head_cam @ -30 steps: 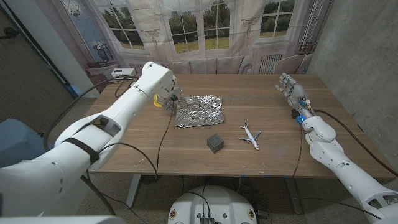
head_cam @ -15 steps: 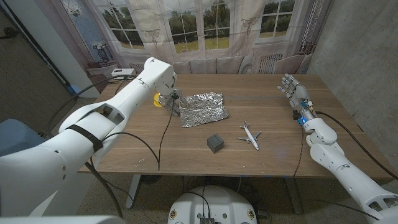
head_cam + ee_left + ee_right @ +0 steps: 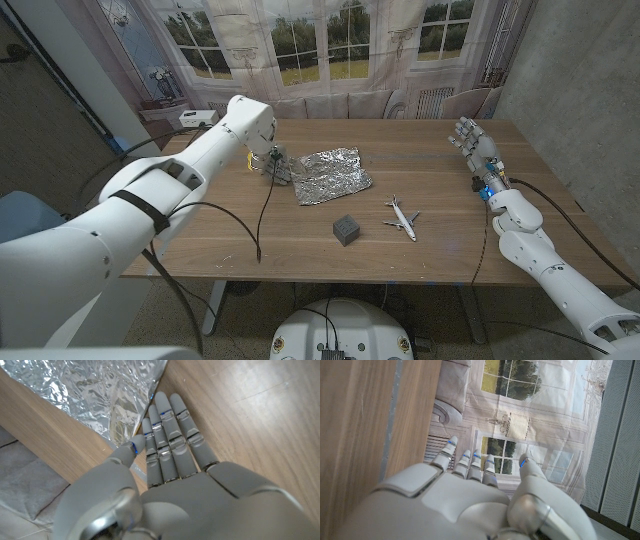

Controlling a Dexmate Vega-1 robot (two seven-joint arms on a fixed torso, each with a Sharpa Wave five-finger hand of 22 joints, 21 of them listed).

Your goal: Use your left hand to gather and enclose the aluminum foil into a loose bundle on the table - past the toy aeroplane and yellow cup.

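The crinkled aluminum foil (image 3: 335, 172) lies spread out on the wooden table (image 3: 430, 170), a little left of the middle. My left hand (image 3: 274, 161) is at the sheet's left edge. In the left wrist view my left hand (image 3: 170, 465) holds its fingers (image 3: 167, 420) straight and close together, their tips at the edge of the foil (image 3: 95, 390), with nothing in its grasp. The white toy aeroplane (image 3: 402, 216) lies nearer me, to the right. My right hand (image 3: 477, 146) stands upright at the table's right side, fingers apart and empty; so too my right hand (image 3: 470, 490).
A small grey cube (image 3: 346, 229) sits in front of the foil, left of the aeroplane. A white box (image 3: 198, 116) is at the back left corner. A black cable (image 3: 262, 215) hangs from my left arm across the table's left part.
My left hand has moved right against the foil's left edge, and the sheet has slid a little to the right. My arm now covers more of the yellow cup. The right hand has barely shifted.
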